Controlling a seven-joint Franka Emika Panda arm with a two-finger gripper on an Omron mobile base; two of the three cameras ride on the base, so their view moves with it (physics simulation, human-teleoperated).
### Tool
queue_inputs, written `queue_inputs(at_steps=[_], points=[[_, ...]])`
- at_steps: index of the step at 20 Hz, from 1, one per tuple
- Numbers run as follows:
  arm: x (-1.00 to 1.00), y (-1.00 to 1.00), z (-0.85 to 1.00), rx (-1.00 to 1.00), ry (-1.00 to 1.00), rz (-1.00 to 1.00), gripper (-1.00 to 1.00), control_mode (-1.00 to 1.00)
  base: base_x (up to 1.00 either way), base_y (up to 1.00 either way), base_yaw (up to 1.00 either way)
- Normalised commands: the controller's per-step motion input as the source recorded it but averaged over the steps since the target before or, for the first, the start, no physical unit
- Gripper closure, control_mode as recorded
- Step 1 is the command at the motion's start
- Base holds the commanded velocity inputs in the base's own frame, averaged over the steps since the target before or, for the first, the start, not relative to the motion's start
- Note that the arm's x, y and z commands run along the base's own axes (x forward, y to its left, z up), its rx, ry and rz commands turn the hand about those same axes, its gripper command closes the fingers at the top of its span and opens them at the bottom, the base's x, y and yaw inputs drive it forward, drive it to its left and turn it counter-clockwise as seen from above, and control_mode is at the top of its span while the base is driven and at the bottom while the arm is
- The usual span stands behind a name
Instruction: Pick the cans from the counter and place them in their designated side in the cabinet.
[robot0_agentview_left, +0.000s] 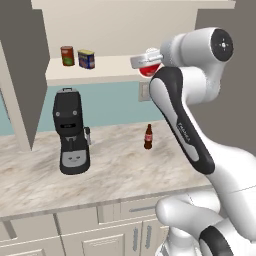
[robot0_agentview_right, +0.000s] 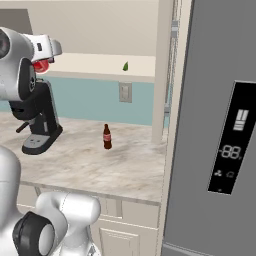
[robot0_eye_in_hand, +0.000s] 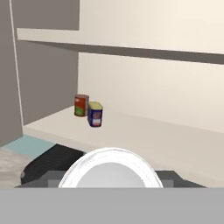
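Red and white-banded, the can sits clamped in my gripper, raised at the front edge of the cabinet shelf toward its right end. Blue can stands near the shelf's left end, beside a dark red can.

blue can: dark blue, yellow top, upright on the cabinet shelf, just right of a dark red can
red can: bright red, raised at the cabinet shelf's front edge, well right of the blue can
counter: beige marbled, below the cabinet
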Motion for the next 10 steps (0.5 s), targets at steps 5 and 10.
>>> queue_inputs(at_steps=[5, 10], points=[[0.13, 0.09, -0.05, 0.00, 0.00, 0.03, 1.00, -1.00, 0.00, 0.00, 0.00], [0.17, 0.09, -0.08, 0.00, 0.00, 0.02, 1.00, -1.00, 0.00, 0.00, 0.00]])
